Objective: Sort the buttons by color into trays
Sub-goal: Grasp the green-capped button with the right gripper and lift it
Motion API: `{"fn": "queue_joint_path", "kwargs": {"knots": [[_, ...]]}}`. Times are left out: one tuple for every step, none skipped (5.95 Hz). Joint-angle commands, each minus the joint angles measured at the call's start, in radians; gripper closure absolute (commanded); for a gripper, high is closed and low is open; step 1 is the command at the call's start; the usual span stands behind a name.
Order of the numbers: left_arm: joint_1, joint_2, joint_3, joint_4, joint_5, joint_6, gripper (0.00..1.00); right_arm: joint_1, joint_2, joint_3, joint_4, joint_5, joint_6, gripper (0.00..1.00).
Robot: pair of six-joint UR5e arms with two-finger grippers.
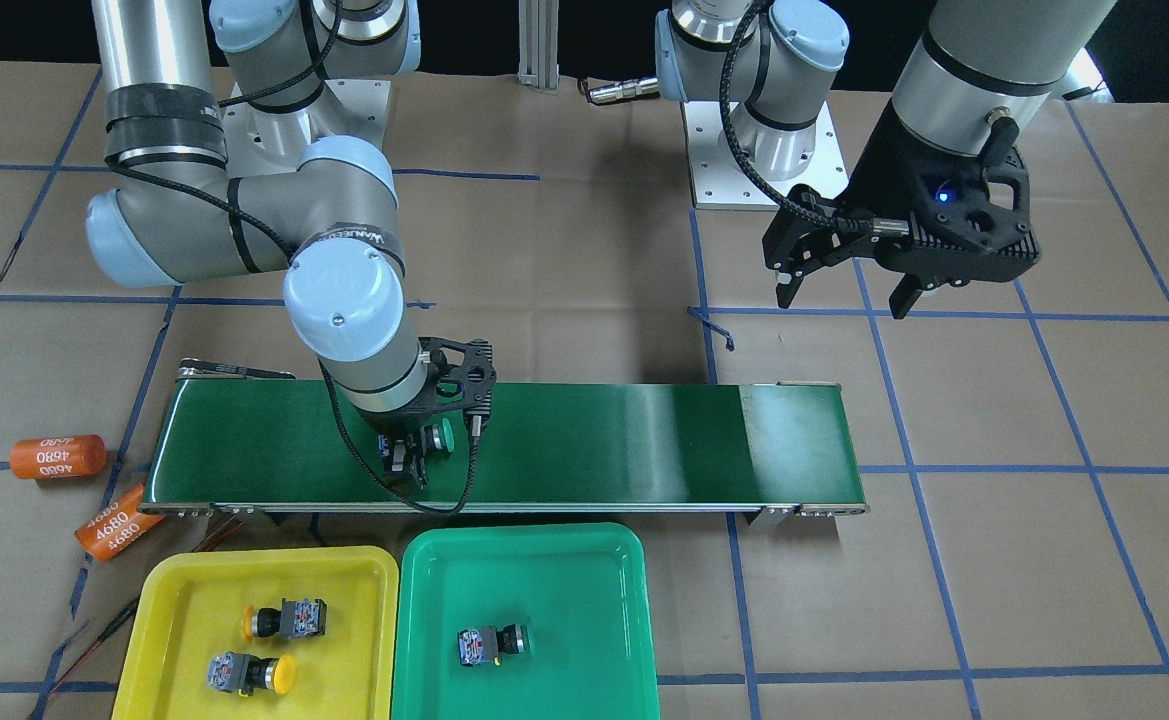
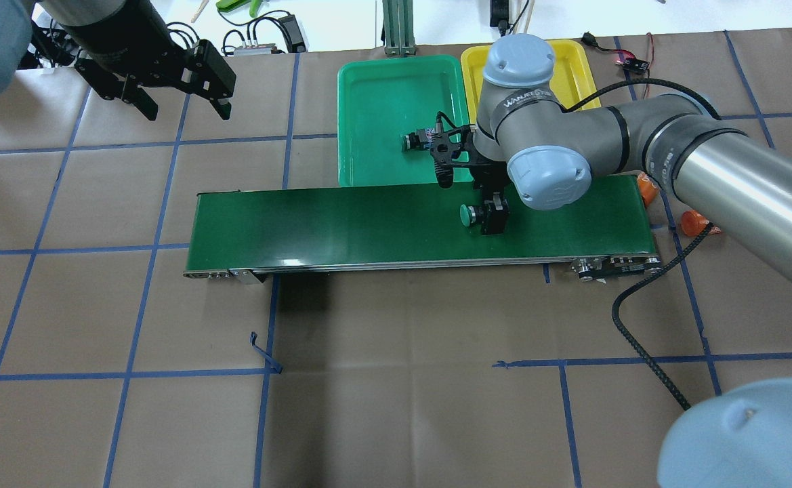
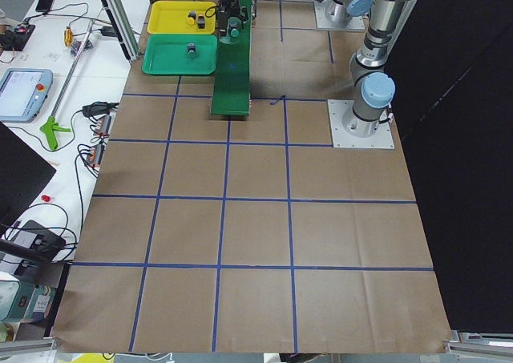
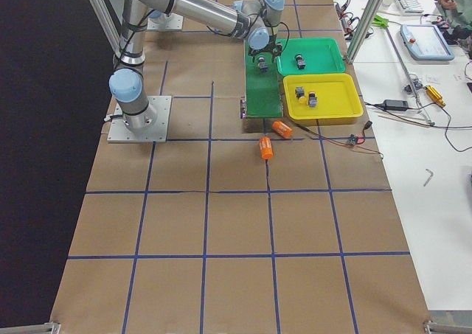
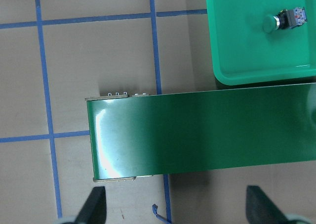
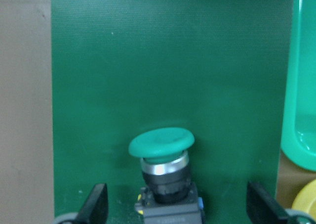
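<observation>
Exterior front-facing view, nearest first: by the table's operator-side edge, the yellow tray [image 1: 159, 600] holds a yellow-capped button [image 1: 289, 620] and a second yellow-capped button [image 1: 249, 672]. Just beside it, the green tray [image 1: 604, 560] holds one green-capped button [image 1: 492, 643].

Just behind both trays runs the conveyor belt [image 1: 644, 440]. On it, toward the end on the robot's right, lies the remaining green button [image 1: 441, 437]. It is on its side, with its long axis along the belt's length. The cap points toward the belt's end on the robot's left, and the block base sits under the wrist.

The right gripper [image 1: 407, 465] sits low over it, fingers spread wide on either side of the base. My right wrist camera shows a gap on both sides, so nothing is gripped.

I judge this to be the grasp step of the final sort. Next I need to close on the base, lift clear, and carry it over the belt's operator-side edge into the green tray.

The left gripper [image 1: 844, 300] hangs wide and empty high above the belt's end on the robot's left.
</observation>
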Motion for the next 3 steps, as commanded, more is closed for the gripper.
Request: {"fn": "queue_joint_path", "kwargs": {"knots": [[0.002,0.002,0.0,0.0,0.0,0.0,0.01,-0.036,-0.016,0.012,0.013,-0.089,-0.029,0.62],[0.003,0.0,0.0,0.0,0.0,0.0,0.01,-0.039,-0.019,0.017,0.015,-0.114,-0.031,0.8],[0.003,0.0,0.0,0.0,0.0,0.0,0.01,-0.043,-0.022,0.017,0.016,-0.119,-0.049,0.91]]}}
